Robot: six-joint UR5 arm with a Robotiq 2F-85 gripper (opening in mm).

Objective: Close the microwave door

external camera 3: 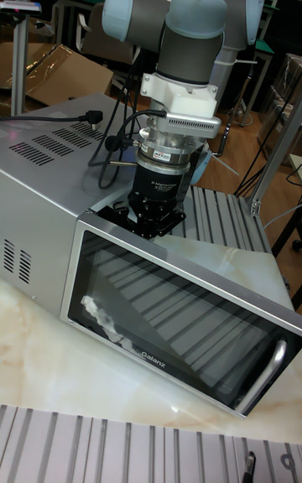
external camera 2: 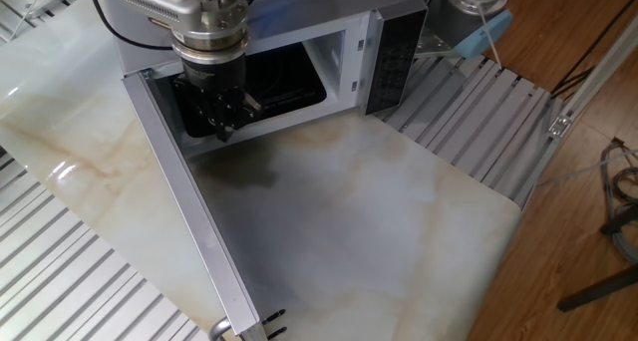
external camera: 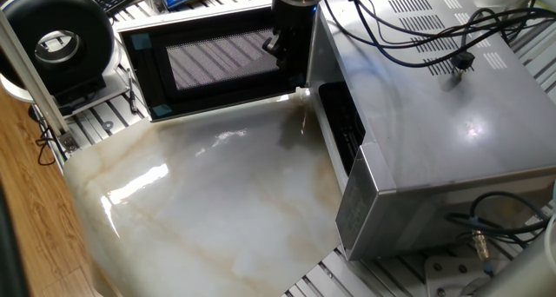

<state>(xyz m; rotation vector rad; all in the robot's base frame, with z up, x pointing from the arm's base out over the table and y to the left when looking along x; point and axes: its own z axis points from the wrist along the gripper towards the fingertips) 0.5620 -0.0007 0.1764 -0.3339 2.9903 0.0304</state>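
Marble-patterned counter [external camera: 200, 201]
The microwave [external camera: 434, 115] stands on it along one edge; aluminium slats [external camera 2: 60, 251] flank the glossy slab.
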